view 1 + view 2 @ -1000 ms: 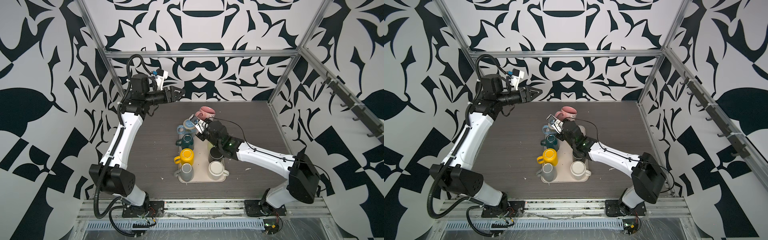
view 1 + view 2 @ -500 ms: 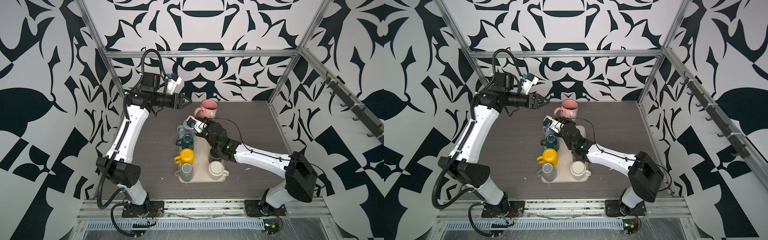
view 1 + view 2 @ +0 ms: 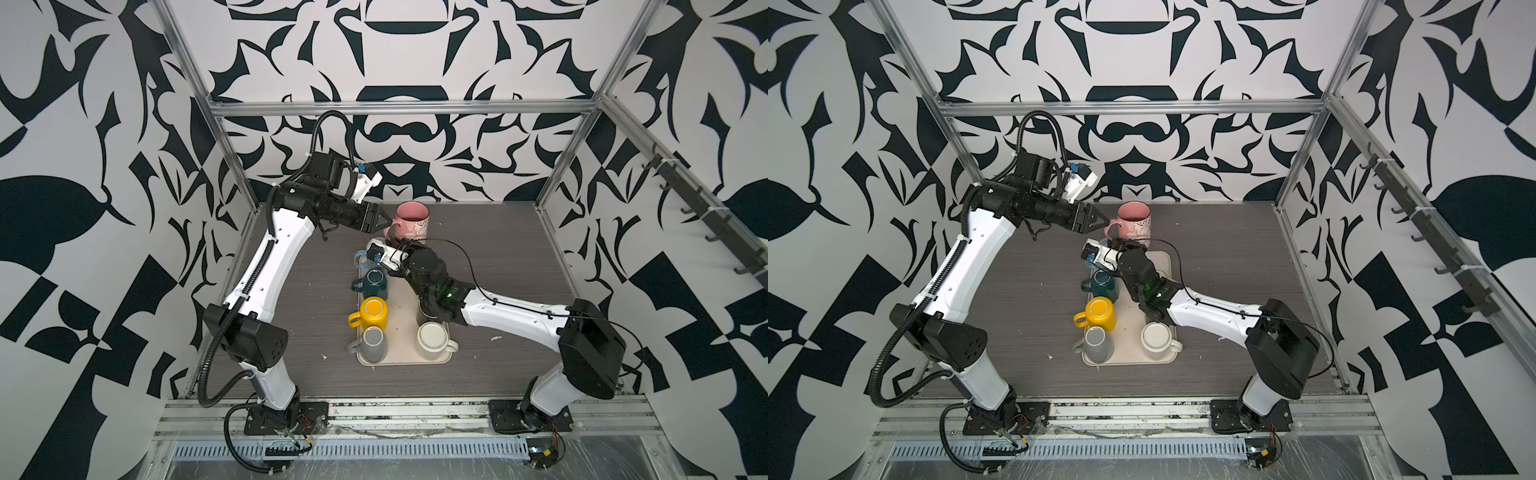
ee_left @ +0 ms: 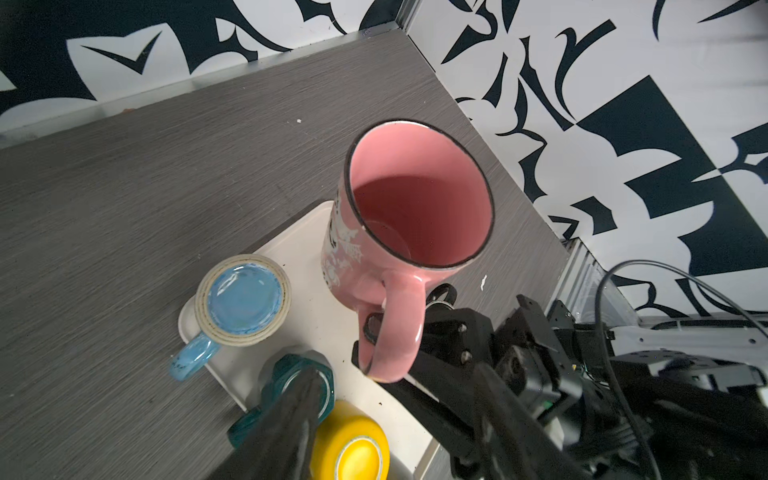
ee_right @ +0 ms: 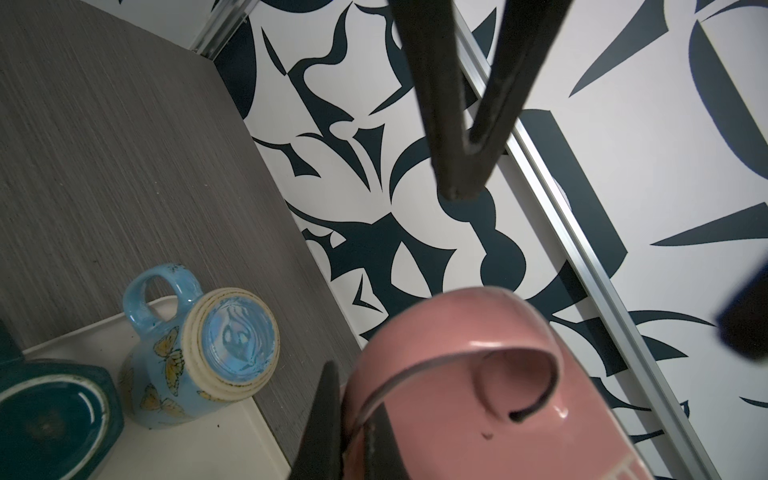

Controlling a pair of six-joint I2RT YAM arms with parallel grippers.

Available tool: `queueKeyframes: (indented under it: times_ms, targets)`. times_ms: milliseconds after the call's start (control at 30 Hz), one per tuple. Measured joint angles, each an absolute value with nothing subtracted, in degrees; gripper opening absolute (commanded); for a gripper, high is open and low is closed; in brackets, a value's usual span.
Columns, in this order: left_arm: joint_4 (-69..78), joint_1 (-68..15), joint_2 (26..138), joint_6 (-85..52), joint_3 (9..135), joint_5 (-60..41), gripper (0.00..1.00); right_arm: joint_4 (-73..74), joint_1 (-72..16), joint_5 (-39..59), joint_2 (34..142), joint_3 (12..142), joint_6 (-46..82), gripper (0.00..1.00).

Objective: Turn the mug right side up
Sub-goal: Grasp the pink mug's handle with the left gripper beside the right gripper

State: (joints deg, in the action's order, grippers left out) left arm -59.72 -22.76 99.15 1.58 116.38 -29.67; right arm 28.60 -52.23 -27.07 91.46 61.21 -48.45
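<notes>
**Pink mug** [image 3: 411, 219]. Held mouth upward at the far end of the tray [image 3: 401, 303], with the pink interior shown in the left wrist view. The handle [image 4: 399, 320] is turned toward the near left. The base is clear of the tray.

**Right gripper** [image 4: 371, 332]. Closed on the mug's handle (a dark fingertip is seen through the loop). The right arm [image 3: 511, 311] is laid low from its near-right base across the tray. Its forearm is angled toward the far left and its wrist is turned up beneath the mug.

**Left gripper** [image 3: 1106, 224]. The fingers are parted and nothing is held. It is raised above the table [image 3: 498, 257] and pointed sideways at the mug's handle side. The tips are just beside the handle; contact cannot be confirmed. The left arm [image 3: 270, 266] is raised steeply from its near-left base and bent sharply at the elbow, with the forearm carried nearly level.

**Other mugs on the tray, bases upward.** The blue mug [image 3: 360, 259] is placed at the far left corner. The teal mug [image 3: 375, 280] is set just nearer, and the yellow mug [image 3: 374, 311] nearer again.
</notes>
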Motion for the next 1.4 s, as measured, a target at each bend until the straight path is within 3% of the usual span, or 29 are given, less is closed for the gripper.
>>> queueKeyframes:
  times_ms: [700, 1033, 1400]
  targets:
    - [-61.28, -25.45, 102.85, 1.50, 116.99, -25.26, 0.36, 28.45, -53.39, -26.48, 92.84, 62.24, -48.47, 0.00]
    - [-62.06, -25.96, 103.77, 1.58, 116.99, -24.64, 0.32, 27.55, -53.41, -26.22, 92.97, 62.41, -48.47, 0.00]
    - [-62.35, -26.04, 104.42, 2.68, 117.01, -23.81, 0.12, 26.35, -53.28, -26.26, 92.97, 62.52, -48.45, 0.00]
